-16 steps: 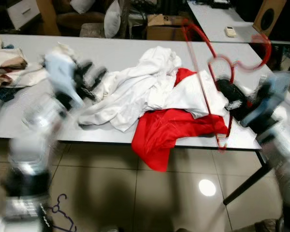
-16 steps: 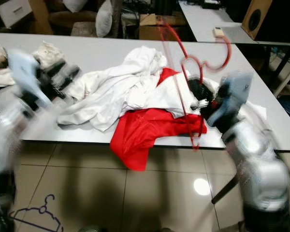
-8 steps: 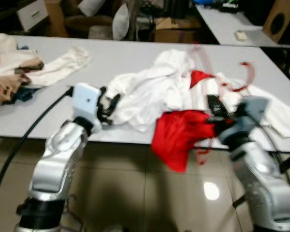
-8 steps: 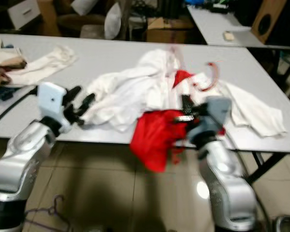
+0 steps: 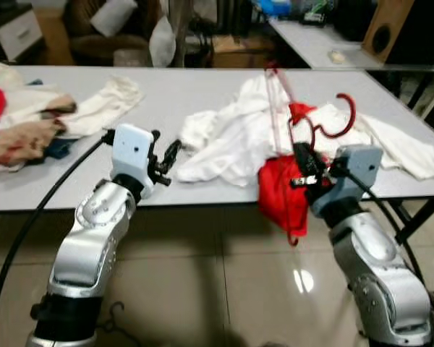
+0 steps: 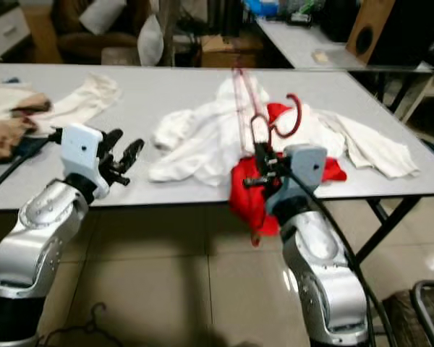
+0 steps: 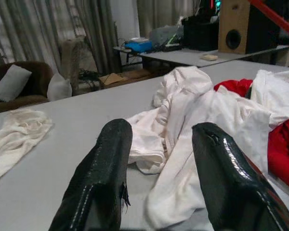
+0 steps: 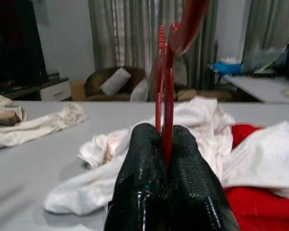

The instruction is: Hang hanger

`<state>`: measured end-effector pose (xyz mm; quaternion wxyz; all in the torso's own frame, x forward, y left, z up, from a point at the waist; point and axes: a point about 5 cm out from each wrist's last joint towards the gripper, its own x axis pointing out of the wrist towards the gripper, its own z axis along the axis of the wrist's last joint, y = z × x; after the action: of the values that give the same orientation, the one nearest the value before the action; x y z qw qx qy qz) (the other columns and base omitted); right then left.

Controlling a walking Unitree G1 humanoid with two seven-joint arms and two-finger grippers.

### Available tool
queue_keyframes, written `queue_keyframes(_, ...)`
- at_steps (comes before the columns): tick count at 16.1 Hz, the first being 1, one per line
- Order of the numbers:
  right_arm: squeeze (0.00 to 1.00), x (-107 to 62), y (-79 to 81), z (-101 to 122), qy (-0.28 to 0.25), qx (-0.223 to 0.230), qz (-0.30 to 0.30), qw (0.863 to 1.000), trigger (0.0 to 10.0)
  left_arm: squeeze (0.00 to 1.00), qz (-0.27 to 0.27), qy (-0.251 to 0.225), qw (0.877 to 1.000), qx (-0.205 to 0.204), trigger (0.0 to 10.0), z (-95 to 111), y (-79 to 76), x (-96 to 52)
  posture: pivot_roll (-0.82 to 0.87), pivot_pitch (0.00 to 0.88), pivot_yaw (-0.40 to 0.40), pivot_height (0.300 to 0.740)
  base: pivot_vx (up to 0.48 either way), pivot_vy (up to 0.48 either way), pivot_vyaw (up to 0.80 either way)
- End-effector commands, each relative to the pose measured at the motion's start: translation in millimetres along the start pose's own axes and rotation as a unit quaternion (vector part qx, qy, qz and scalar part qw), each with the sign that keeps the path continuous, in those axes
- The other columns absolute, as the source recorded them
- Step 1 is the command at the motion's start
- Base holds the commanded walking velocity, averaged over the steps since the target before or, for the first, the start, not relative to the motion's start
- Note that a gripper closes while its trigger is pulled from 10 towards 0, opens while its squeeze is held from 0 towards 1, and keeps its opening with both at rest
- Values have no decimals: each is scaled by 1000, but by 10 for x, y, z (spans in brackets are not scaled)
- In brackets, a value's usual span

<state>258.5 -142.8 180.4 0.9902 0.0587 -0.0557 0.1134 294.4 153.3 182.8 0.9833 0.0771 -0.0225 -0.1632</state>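
Note:
A red plastic hanger (image 8: 164, 91) stands roughly upright, its hook (image 5: 351, 114) curling over the clothes. My right gripper (image 5: 302, 156) is shut on its thin bar at the table's front edge, just above a red garment (image 5: 278, 194) that droops off the edge. White clothes (image 5: 224, 141) lie heaped on the grey table (image 5: 202, 87) behind it. My left gripper (image 5: 168, 155) hovers open at the front edge, left of the white heap, with nothing between its fingers (image 7: 103, 168).
More clothes (image 5: 29, 134) and a cream cloth (image 5: 108, 97) lie at the table's left; a white garment (image 5: 405, 148) lies at its right. A second table (image 5: 311, 43) and a speaker (image 5: 380, 29) stand behind. A black cable (image 5: 29, 224) hangs by my left arm.
The camera has swung and the blur has cleared. My right gripper has brought the hanger down and toward the table's front edge, still shut on it. The left gripper stays open.

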Motion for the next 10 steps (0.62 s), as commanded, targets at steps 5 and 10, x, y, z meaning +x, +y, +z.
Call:
queue_keyframes(5,0,22,-52,-37,4,-9,-7,1000,10000,0,4,5,1000,0,10000,-11,4,-15,-63,0,-19,740,0,480,0)
queue_keyframes(10,0,-11,-27,-57,5,-8,-9,1000,10000,0,-11,10,1000,8,10000,-30,-28,9,-76,0,-7,740,0,480,0)
